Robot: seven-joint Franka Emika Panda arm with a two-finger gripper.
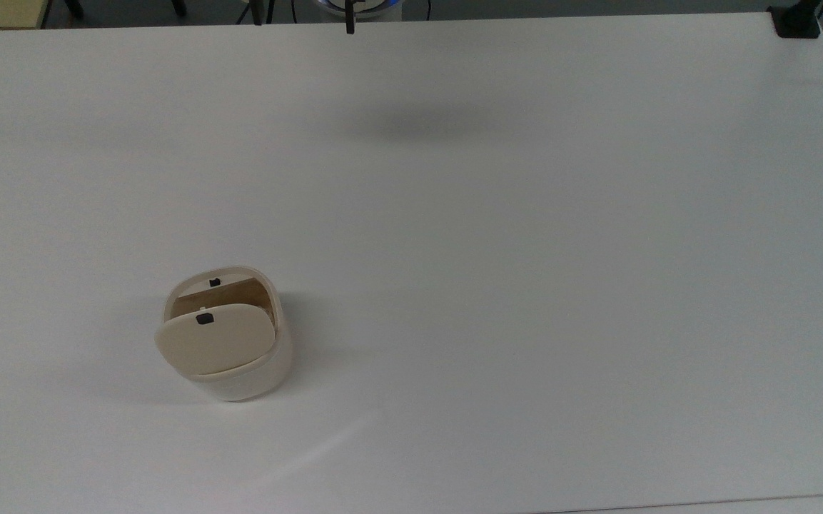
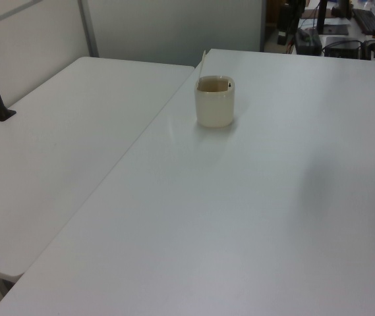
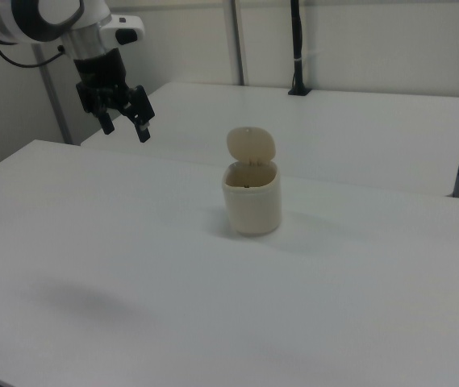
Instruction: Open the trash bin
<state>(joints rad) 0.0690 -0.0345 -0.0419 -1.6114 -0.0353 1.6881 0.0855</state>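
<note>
Bin [image 1: 229, 343] sits on the white table [image 1: 525, 250], well toward the top view's lower left. In the right view the bin [image 3: 252, 200] is mid-table; in the left view the bin [image 2: 214, 101] stands close to the table's far left edge, just beside the seam with the second table [image 2: 62, 145].

Lid [image 1: 215, 338] is up: hinged open and standing roughly upright above the rim. Right view shows the lid [image 3: 252, 145] raised behind the mouth; left view shows it edge-on as a thin sliver [image 2: 203, 63] at the bin's left side. Small black button [image 1: 203, 319] sits near the lid's top edge in the top view, and a second small black part [image 1: 215, 282] shows on the bin's far rim. The interior looks brownish; I can't tell what's in it.

Gripper [image 3: 123, 119] hangs in the air up and to the left of the bin in the right view, well apart from it, touching nothing. Fingers [image 3: 142, 126] point down with a visible gap between them, so it is released and empty. The white arm [image 3: 43, 18] runs off the right view's upper left corner. In the top view a thin dark tip [image 1: 350, 21] pokes in at the top edge, far from the bin; can't say which part of the arm it is.

A soft shadow [image 1: 418, 128] lies on the table far from the bin in the top view. A black pole [image 3: 296, 48] stands on the second table beyond the bin in the right view.
</note>
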